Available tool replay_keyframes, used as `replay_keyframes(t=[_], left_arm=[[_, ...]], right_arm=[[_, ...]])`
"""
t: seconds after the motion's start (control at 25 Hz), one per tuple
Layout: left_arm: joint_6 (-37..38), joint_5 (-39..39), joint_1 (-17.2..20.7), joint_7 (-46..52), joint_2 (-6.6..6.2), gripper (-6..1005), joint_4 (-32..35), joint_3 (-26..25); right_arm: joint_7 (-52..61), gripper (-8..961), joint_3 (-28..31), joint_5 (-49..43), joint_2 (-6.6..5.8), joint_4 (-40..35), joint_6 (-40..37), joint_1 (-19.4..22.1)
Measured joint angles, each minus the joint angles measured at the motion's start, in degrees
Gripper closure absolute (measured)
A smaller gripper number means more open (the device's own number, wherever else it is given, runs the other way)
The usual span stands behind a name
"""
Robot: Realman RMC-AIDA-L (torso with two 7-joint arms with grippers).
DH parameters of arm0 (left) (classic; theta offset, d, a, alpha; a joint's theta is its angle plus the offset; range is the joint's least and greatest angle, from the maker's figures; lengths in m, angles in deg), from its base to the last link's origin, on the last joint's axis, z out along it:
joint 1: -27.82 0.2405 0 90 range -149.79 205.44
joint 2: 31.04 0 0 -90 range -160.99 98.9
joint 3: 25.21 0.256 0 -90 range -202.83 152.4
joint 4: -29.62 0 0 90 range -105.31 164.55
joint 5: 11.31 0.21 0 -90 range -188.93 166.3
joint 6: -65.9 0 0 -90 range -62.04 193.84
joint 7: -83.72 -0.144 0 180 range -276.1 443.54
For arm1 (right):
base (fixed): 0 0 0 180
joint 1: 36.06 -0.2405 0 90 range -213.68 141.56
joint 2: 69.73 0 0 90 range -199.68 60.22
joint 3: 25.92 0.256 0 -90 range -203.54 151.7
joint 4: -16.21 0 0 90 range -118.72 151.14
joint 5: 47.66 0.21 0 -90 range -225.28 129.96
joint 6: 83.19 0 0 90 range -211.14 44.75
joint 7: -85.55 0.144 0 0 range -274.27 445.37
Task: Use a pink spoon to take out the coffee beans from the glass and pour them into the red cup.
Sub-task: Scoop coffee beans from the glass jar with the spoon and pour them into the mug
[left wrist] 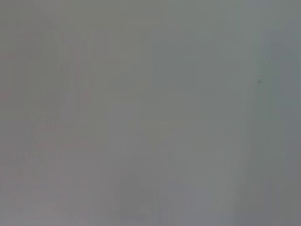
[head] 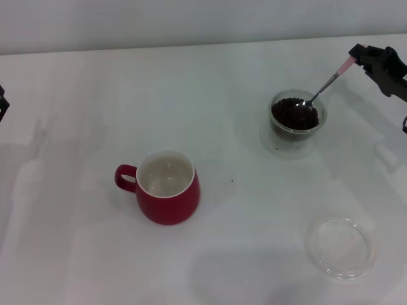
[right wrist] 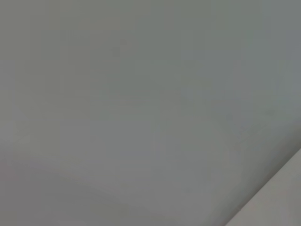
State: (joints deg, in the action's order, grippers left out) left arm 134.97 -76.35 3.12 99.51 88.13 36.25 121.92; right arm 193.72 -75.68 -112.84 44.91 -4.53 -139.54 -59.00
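1. A plain white table point(head: 210, 82) spreads before me, ending at a pale wall along its far edge; both of my wrist views show only blank grey surface.
2. The glass point(head: 297, 122) stands on my right side, toward the far part of the table, upright and filled with coffee beans point(head: 294, 115).
3. The pink spoon point(head: 320, 89) slants down into the glass, its silver bowl resting on the heap of beans and its pink handle rising up and out over the rim toward my right.
4. My right gripper point(head: 360, 58) pinches the end of that pink handle, its fingers pressed together on it, up near the right edge of the head view.
5. The red cup point(head: 167, 186) sits upright near the middle of the table, well apart from the glass, its white inside showing no beans and its loop handle pointing to my left.
6. Open white surface lies between the cup and the glass.
7. A flat clear round dish point(head: 341, 248) lies on the near right, apart from both glass and cup, close to the table's near edge.
8. My left gripper point(head: 2, 103) shows only as a dark sliver at the left edge of the head view; I cannot tell whether it is spread or closed.
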Motion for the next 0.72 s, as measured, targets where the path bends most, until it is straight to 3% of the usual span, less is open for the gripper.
replay_keyframes(t=[0.4, 0.56, 0.72], left_arm=[[0.0, 0.0, 0.3, 0.0, 0.09, 119, 0.0, 0.0], [0.0, 0.0, 0.4, -0.1, 0.17, 119, 0.0, 0.0], [-0.1, -0.1, 0.1, -0.1, 0.17, 119, 0.0, 0.0]], right_arm=[[2.6, 770, 0.0, 0.9, -0.05, -0.2, -0.8, 0.9], [4.2, 768, -1.6, 0.4, -1.21, -0.6, -2.9, -0.5], [4.8, 767, -2.1, 0.3, -1.42, -0.6, -3.6, -1.4]])
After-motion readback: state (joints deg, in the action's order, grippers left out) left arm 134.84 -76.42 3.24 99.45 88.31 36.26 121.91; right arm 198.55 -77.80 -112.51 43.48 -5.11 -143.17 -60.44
